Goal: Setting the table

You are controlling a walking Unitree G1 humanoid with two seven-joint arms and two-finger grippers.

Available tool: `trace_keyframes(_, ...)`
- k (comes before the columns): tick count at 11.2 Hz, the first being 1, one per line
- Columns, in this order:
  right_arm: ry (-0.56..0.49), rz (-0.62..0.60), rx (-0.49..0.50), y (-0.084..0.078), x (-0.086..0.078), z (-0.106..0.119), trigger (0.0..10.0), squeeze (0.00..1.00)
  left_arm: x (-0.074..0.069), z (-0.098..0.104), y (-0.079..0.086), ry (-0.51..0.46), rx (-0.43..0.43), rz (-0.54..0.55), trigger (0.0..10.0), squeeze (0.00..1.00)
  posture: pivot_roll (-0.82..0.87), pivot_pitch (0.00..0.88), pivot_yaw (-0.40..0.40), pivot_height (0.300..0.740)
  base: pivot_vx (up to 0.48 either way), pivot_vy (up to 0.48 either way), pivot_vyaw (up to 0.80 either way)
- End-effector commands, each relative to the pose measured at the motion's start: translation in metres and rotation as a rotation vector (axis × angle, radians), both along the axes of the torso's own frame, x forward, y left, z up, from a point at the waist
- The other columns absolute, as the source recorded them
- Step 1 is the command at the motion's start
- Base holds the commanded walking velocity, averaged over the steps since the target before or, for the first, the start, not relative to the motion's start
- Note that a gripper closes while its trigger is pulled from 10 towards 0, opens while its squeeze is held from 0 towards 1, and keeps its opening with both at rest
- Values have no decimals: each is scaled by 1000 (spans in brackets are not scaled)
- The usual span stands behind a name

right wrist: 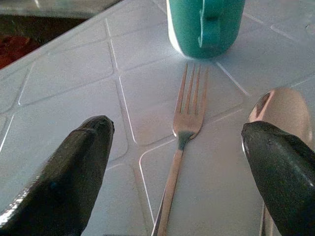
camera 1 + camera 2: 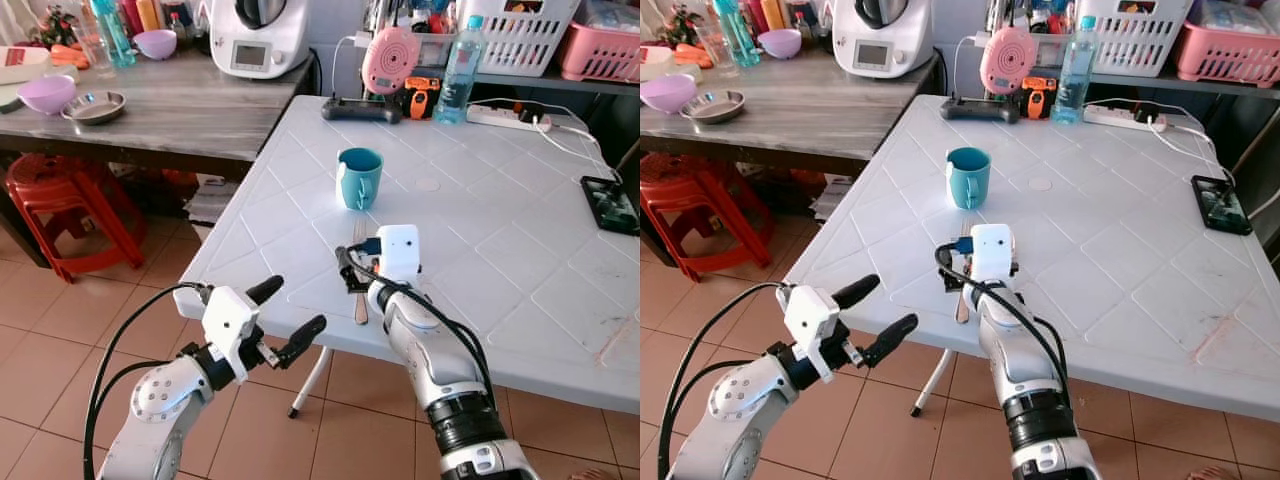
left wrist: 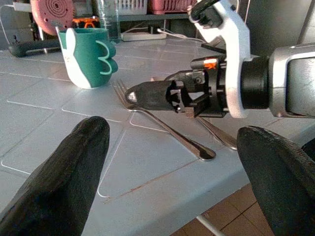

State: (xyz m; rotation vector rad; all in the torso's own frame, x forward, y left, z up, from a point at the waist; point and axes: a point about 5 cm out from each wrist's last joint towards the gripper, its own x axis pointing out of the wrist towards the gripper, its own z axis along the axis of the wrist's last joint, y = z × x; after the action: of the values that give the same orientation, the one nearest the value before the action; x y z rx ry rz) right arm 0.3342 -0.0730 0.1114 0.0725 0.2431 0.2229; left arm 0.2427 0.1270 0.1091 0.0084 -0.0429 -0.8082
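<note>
Steel fork (image 1: 180, 147) lies between spread right fingers (image 1: 78, 167).

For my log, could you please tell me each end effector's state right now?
Left end effector: open, holding nothing, beside the table edge.
Right end effector: open, empty, over the fork.

Table: I see white plastic (image 2: 480, 250), tiled pattern.
Near edge: fork (image 1: 184, 147) and spoon (image 1: 280, 110) side by side.
Behind them: teal mug (image 2: 359, 177).
Right edge: phone (image 2: 609, 204).

Head views overlook table (image 2: 500, 250); wrist views close, sharing fork (image 1: 184, 128)
</note>
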Motion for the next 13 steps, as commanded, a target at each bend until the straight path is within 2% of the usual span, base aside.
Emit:
trace_keyframes(1, 24, 3, 2, 4, 2, -1, 10000, 0, -3, 1, -1, 5, 1, -20, 10000, 0, 22, 53, 4, 740, 0, 0, 0)
trace_keyframes(5, 60, 22, -19, 11, 8, -6, 10000, 0, 2, 4, -4, 15, -13, -10, 10000, 0, 22, 54, 0, 740, 0, 0, 0)
trace_keyframes(7, 83, 5, 7, 12, 14, -6, 3294, 0, 0, 5, -6, 17, -21, -12, 10000, 0, 23, 52, -1, 740, 0, 0, 0)
trace_keyframes(8, 116, -1, 26, 12, 14, -10, 510, 0, -1, 4, -7, 21, -22, -17, 10000, 0, 26, 52, -1, 740, 0, 0, 0)
trace_keyframes(9, 135, 1, 33, 13, 14, -13, 0, 0, -1, 2, -7, 27, -21, -22, 10000, 0, 28, 51, 0, 740, 0, 0, 0)
trace_keyframes(13, 189, 23, 19, 13, 12, -24, 0, 0, -1, -3, -6, 41, -17, -31, 10000, 0, 27, 48, 1, 740, 0, 0, 0)
